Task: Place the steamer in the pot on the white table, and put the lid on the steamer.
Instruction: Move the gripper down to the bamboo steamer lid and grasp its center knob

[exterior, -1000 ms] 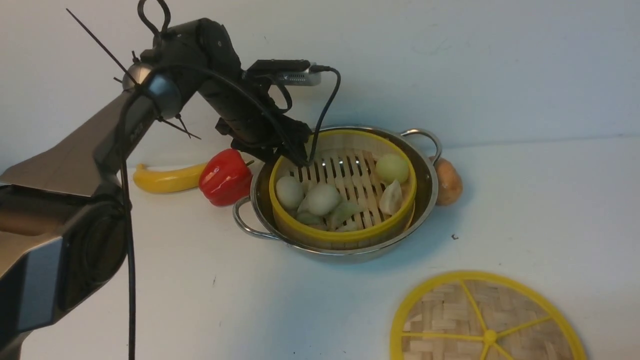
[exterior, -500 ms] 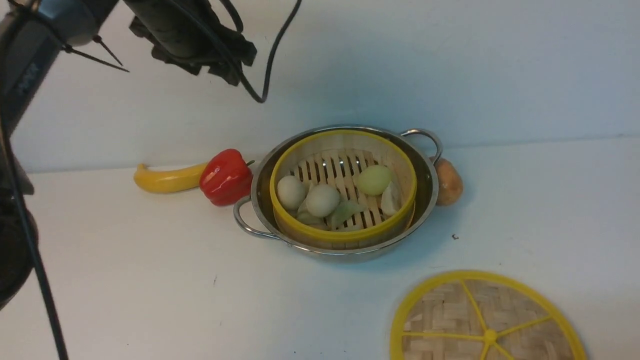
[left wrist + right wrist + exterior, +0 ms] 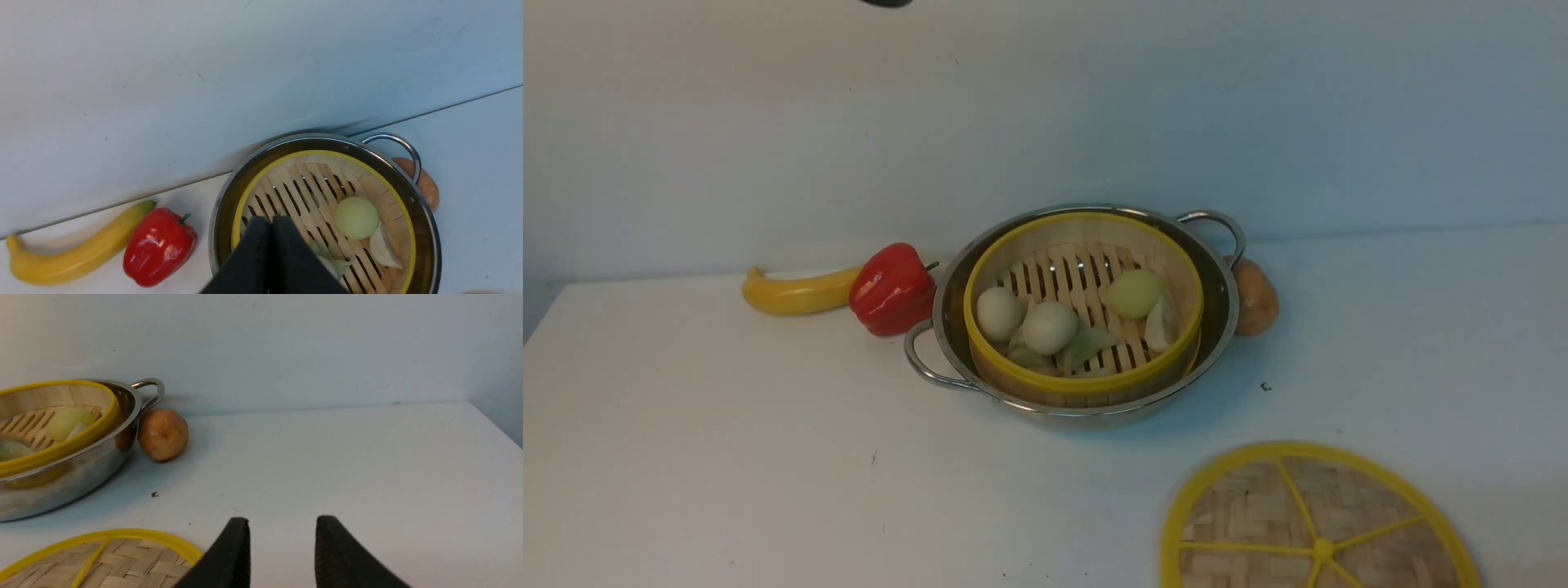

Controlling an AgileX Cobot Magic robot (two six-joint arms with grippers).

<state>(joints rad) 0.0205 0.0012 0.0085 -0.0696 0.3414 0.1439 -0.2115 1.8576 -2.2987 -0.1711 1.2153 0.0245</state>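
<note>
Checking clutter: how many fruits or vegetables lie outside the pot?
3: a banana and a red pepper left of the pot, and a brown one right of it. None seems hidden.

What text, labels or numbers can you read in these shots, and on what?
None readable in any view.
No print shows on the pot, the steamer, the lid, the red pepper, the banana, the white table, the left gripper or the right gripper.
The dark speck on that table is a mark, not lettering.
</note>
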